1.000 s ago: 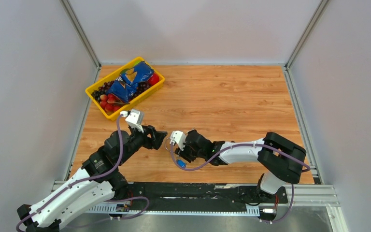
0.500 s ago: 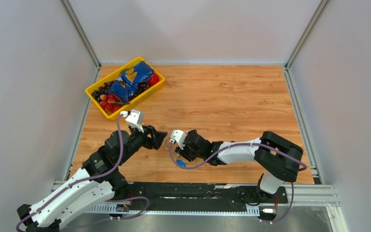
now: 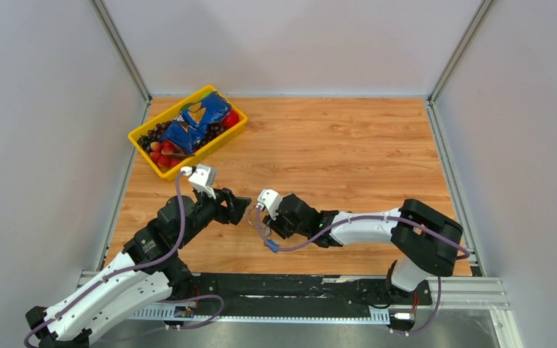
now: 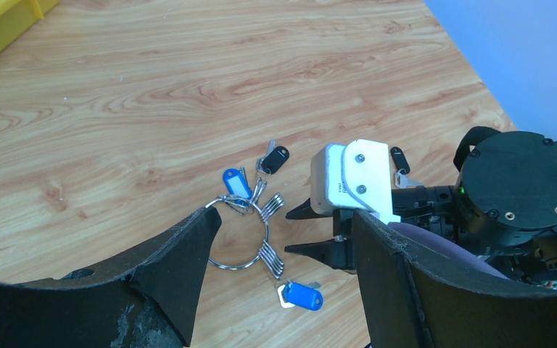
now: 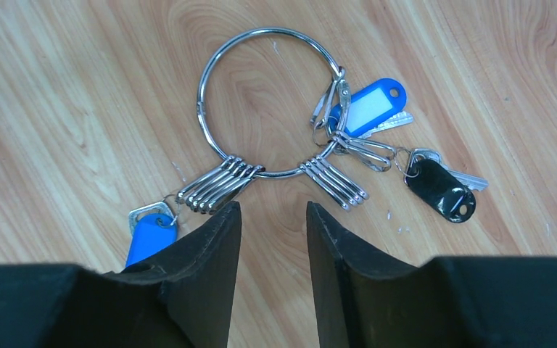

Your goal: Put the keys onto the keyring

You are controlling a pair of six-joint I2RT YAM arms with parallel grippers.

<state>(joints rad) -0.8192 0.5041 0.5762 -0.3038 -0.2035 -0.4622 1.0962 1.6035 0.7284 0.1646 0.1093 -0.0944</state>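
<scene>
Right gripper (image 5: 272,212) has crept slightly toward the top of the overhead view since a second ago. Left gripper (image 4: 284,217) is unmoved.

Ring (image 5: 268,30) lies flat on the table (image 3: 348,145), centre-left in the overhead view, between the two grippers.

Right fingers are parted by a narrow gap with bare wood showing in it. The tips sit just short of the ring's lower arc (no contact that I can make out). Left fingers are spread wide with nothing between them, and the ring is seen on the wood beyond.

On the ring:
- Two bunches of wire clips (image 5: 217,185) at the bottom.
- Blue tag (image 5: 366,107) with a white label at right, and the black key (image 5: 441,190) linked beyond it, lower right.
- Second blue tag (image 5: 149,235) at lower left, partly hidden by a finger.

Loose key (image 4: 397,156), black-headed, lies apart behind the right wrist camera, right of centre in the left wrist view. Yellow basket (image 3: 139,138) is at upper left of the overhead view.
</scene>
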